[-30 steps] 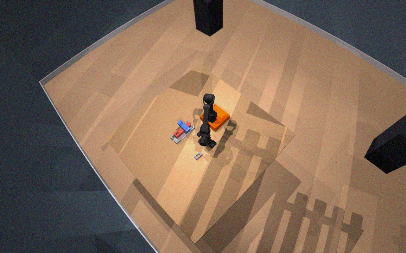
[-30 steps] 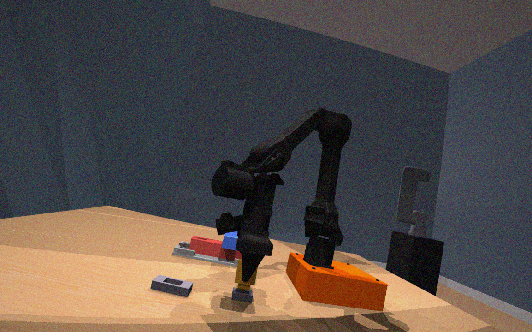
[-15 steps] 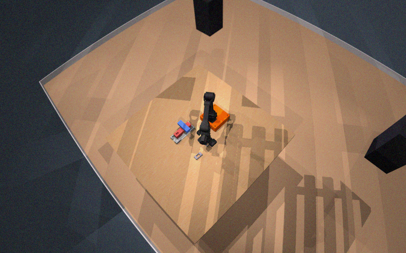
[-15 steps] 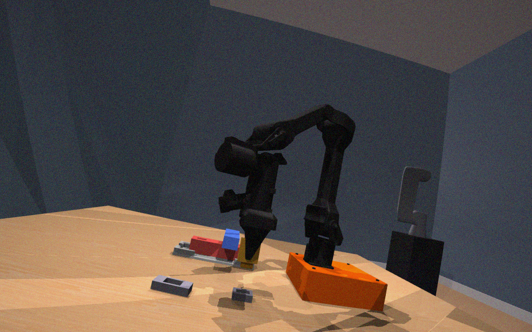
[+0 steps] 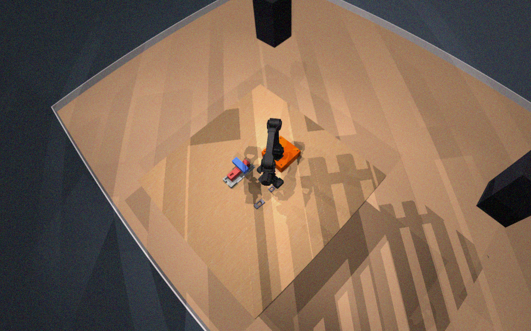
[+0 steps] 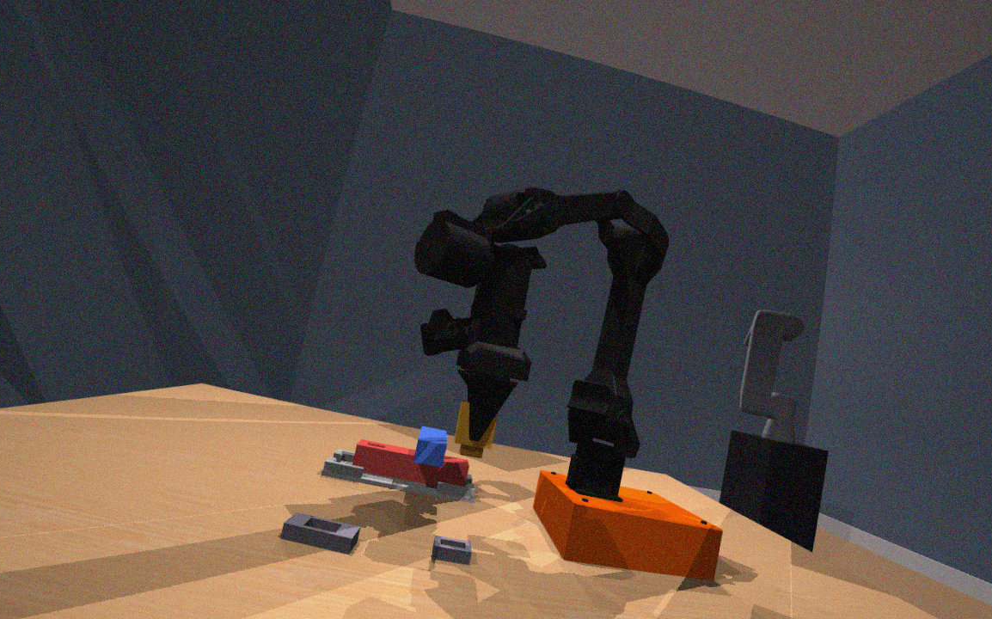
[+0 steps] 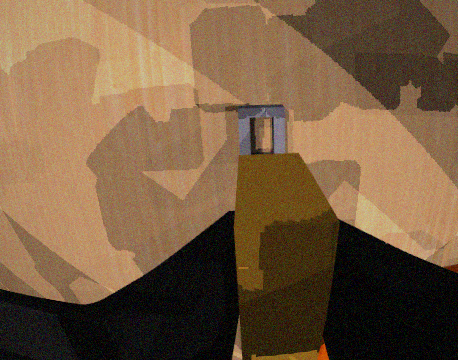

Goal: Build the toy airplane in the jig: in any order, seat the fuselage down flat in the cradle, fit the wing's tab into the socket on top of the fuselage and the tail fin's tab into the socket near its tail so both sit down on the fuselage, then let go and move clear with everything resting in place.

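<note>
Arm arched high from orange base, wrist pointing straight down. Gripper clamped narrow on the yellow tail fin, held above the table, clear of it. Two grey holders below: small, larger. Beyond, red fuselage lies in the grey cradle, blue wing seated on top.
</note>
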Robot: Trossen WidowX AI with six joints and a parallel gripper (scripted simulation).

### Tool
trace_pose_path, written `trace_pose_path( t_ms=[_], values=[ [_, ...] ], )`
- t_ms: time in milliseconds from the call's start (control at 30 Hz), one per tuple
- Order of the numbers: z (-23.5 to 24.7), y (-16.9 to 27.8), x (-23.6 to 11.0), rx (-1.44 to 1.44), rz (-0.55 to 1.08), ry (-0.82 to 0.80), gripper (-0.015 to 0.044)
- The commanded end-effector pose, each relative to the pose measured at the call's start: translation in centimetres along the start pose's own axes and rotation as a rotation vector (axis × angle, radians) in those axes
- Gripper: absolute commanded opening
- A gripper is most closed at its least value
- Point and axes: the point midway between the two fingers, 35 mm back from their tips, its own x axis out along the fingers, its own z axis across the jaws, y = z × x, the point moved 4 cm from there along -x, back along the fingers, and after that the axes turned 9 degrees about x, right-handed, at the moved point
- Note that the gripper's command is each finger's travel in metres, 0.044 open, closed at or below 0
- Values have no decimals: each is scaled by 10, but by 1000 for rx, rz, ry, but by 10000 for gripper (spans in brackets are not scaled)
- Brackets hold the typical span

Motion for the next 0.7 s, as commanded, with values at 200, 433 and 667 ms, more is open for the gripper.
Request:
trace_pose_path(
  t_ms=[200, 433, 667],
  values=[
    [-3, 1, -23, 2, -16, 3, 0],
    [-9, -14, -21, 2, -17, 2, 0],
    [-18, -28, -19, 7, -13, 0, 0]
  ],
)
